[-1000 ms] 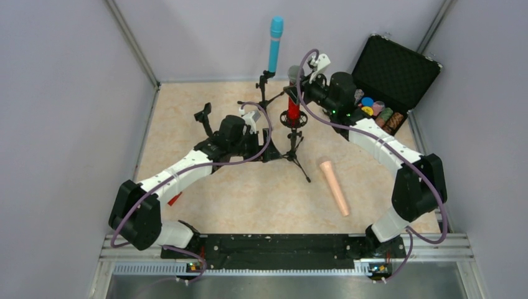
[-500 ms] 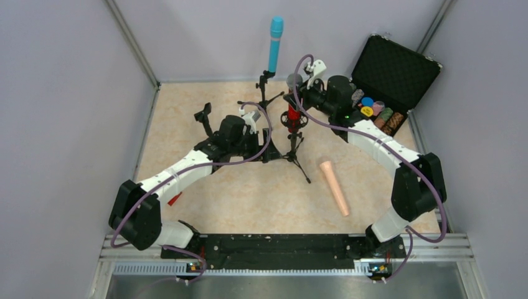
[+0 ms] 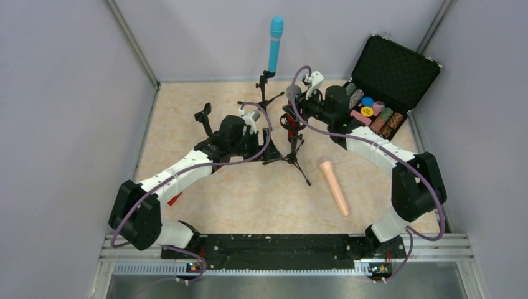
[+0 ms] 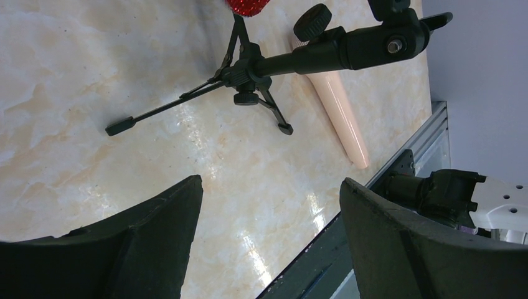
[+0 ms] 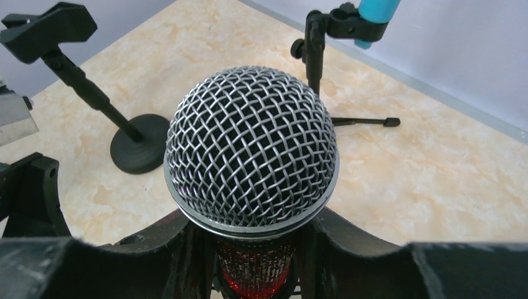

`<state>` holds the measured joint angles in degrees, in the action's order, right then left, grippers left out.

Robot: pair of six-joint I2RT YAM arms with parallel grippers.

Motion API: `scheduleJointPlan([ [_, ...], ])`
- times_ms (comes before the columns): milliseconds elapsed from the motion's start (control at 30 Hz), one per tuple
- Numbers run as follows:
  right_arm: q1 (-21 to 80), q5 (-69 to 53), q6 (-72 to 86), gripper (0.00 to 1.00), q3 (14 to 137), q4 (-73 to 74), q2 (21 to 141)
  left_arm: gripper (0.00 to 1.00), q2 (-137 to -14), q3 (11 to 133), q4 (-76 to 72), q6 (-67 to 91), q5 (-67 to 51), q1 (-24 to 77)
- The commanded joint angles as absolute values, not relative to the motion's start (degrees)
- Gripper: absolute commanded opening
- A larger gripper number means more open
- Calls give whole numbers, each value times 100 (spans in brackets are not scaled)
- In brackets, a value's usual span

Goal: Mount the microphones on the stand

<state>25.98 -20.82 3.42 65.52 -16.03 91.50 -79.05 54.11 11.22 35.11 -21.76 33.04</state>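
Observation:
My right gripper (image 5: 258, 246) is shut on the glittery red microphone (image 5: 256, 268), just below its silver mesh head (image 5: 252, 146). In the top view this gripper (image 3: 291, 107) holds it upright over the black tripod stand (image 3: 292, 152). The teal-blue microphone (image 3: 274, 43) stands clipped in a stand (image 3: 264, 93) at the back. Lying flat on the table is the pale peach microphone (image 3: 334, 187), to the right of the tripod. My left gripper (image 3: 266, 147) is open beside the tripod's legs (image 4: 249, 81), with nothing between its fingers (image 4: 162, 243).
A third stand with a round base (image 5: 140, 146) and a bare clip (image 5: 47, 25) stands at the left. An open black case (image 3: 392, 68) with coloured items sits at the back right. Grey walls close in on both sides.
My right gripper has come down and slightly left with the red microphone, lowering it toward the tripod stand. The left arm has not moved.

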Motion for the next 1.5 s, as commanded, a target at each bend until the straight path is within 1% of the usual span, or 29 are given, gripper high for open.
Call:
scheduleJointPlan([
  [0, 2749, -2319, 440, 0, 6228, -1635, 8956, 85, -7774, 5521, 959, 3580, -2272, 3302],
  [167, 2760, -2329, 480, 0, 6007, -1777, 8904, 85, -7731, 5502, 958, 3578, -2268, 3297],
  [233, 2760, -2321, 502, 4, 5978, -1784, 8872, 85, -7716, 5487, 962, 3584, -2267, 3297],
  [333, 2760, -2316, 563, 18, 5993, -1793, 8814, 85, -7695, 5467, 947, 3586, -2269, 3299],
  [367, 2760, -2311, 604, 26, 6003, -1793, 8779, 85, -7677, 5455, 949, 3586, -2263, 3299],
  [433, 2758, -2282, 751, 45, 6025, -1813, 8709, 85, -7638, 5430, 949, 3599, -2258, 3299],
  [467, 2760, -2262, 867, 51, 6023, -1844, 8667, 85, -7615, 5413, 951, 3607, -2250, 3296],
  [533, 2761, -2262, 1005, 60, 6010, -1927, 8560, 85, -7555, 5370, 925, 3619, -2217, 3298],
  [633, 2760, -2259, 1197, 70, 5949, -2104, 8382, 85, -7462, 5300, 906, 3630, -2162, 3299],
  [733, 2755, -2238, 1316, 79, 5866, -2281, 8169, 85, -7381, 5243, 890, 3630, -2078, 3300],
  [933, 2730, -2194, 1581, 87, 5701, -2404, 7836, 85, -7166, 5134, 808, 3637, -1822, 3297],
  [1167, 2644, -2346, 1782, 88, 5557, -1903, 7457, 86, -6740, 4902, 622, 3623, -1412, 3298],
  [1467, 2402, -2295, 1954, 89, 4877, -1383, 6521, 86, -6418, 4688, 161, 3562, -875, 3288],
])
